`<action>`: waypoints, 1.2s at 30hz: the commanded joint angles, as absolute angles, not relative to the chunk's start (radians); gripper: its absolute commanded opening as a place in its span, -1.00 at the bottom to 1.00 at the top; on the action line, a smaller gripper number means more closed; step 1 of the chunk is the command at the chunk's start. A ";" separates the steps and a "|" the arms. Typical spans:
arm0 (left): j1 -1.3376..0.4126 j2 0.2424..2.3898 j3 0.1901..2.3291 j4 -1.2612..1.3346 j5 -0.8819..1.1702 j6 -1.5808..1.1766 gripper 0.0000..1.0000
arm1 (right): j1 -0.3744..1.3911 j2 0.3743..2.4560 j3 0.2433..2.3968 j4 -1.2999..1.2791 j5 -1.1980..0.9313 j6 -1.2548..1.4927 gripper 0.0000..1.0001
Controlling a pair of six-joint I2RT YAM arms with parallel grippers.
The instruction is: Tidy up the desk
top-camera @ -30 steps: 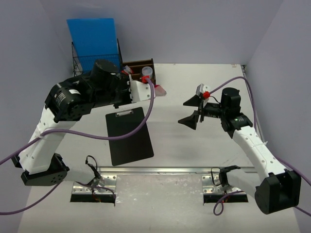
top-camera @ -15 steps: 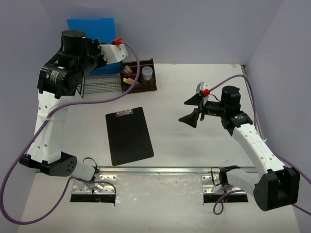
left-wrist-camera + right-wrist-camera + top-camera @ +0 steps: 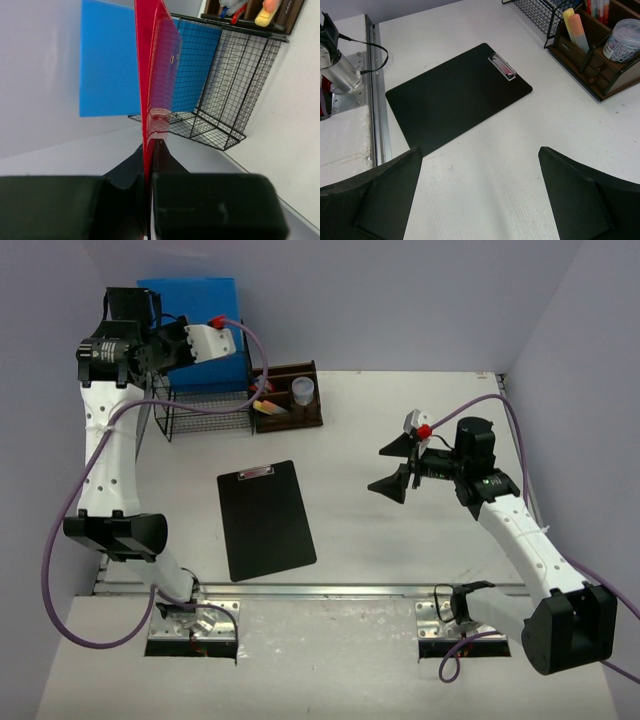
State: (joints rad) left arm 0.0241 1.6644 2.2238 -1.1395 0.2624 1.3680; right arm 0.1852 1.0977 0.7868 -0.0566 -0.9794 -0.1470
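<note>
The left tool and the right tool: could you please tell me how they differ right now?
Grip: the left tool is shut on a thin red sheet, while the right tool stands wide open and empty. Place: the left tool is up by the wire rack at the far left; the right tool hangs over the desk, right of the black clipboard. Both are black.
</note>
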 commanded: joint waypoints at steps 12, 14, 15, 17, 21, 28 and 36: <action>0.042 1.711 2.194 -1.103 0.369 1.423 -1.00 | 0.173 1.098 0.754 -0.015 -0.996 -0.164 0.97; 0.042 1.727 2.197 -1.103 0.358 1.427 -1.00 | 0.170 1.098 0.750 -0.013 -0.994 -0.165 0.97; 0.042 1.734 2.197 -1.103 0.353 1.430 -1.00 | 0.169 1.098 0.749 -0.012 -0.994 -0.164 0.97; 0.044 1.752 2.202 -1.093 0.349 1.427 -1.00 | 0.167 1.098 0.745 -0.008 -0.994 -0.163 0.97; 0.049 1.780 2.213 -1.045 0.371 1.383 -1.00 | 0.163 1.101 0.738 -0.006 -0.995 -0.160 0.97; 0.084 1.793 2.221 -0.912 0.441 1.242 -1.00 | 0.160 1.100 0.728 -0.007 -0.999 -0.160 0.97; 0.138 1.824 2.230 -0.879 0.499 1.212 -1.00 | 0.158 1.098 0.715 -0.006 -1.002 -0.161 0.97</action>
